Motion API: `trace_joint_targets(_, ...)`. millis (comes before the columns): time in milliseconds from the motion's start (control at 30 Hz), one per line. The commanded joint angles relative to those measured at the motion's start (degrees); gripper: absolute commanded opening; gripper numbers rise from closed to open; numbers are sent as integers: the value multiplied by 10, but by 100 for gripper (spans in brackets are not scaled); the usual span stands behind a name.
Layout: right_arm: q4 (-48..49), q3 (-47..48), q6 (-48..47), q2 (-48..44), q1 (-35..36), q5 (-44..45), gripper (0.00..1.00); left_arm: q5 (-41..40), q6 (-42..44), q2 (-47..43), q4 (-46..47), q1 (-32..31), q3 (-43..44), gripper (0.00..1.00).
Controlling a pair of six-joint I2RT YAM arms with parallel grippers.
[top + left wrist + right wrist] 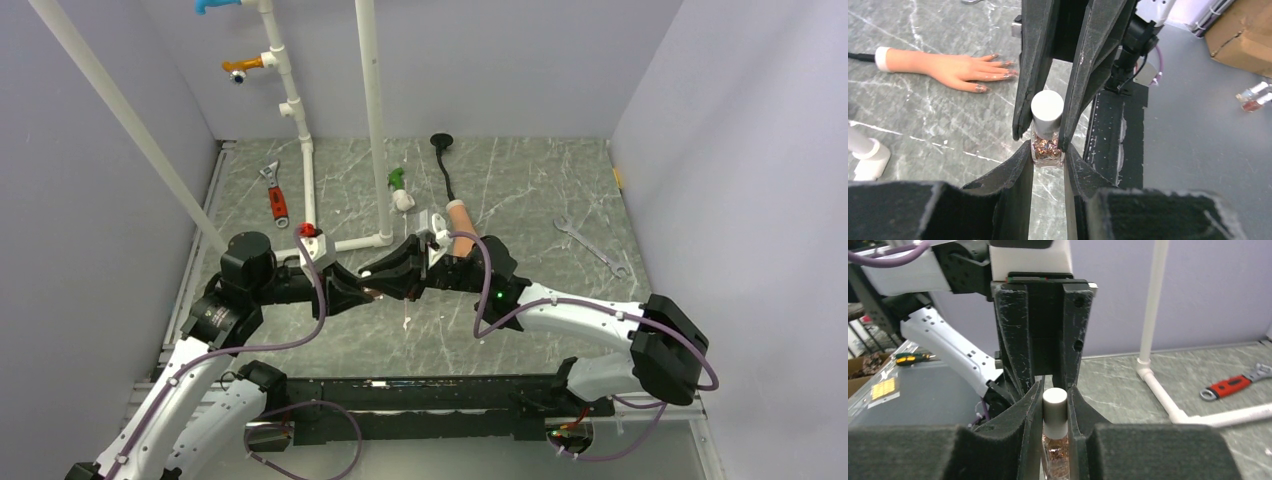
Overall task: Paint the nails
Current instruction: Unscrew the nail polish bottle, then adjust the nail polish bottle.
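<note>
Nails (1008, 75): on the mannequin hand (955, 67) lying flat mid-bench, fingers toward the near edge, apart from both your grippers.
Polish bottle (1047, 147): upright, near the fingertips, held between your grippers.
Left gripper (1047, 151): clamped on the bottle's glass.
Right gripper (1054, 395): closed on its white cap (1047, 107).
</note>
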Motion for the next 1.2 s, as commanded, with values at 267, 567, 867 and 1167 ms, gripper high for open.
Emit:
trace_joint_targets(267,4,52,-46,15,15,-124,7,31,2,-7,50,-1,21,0)
trace_joint_targets(567,-65,56,-53,-22,15,-69,71,16,7,-7,45,0,23,0)
trace_joint_targets(867,-279,96,-175,-86,3,-25,78,8,24,-3,35,1,22,0)
trace_joint_targets(1167,-356,118,-182,-92,-9,63,64,-57,15,5,29,-1,25,0)
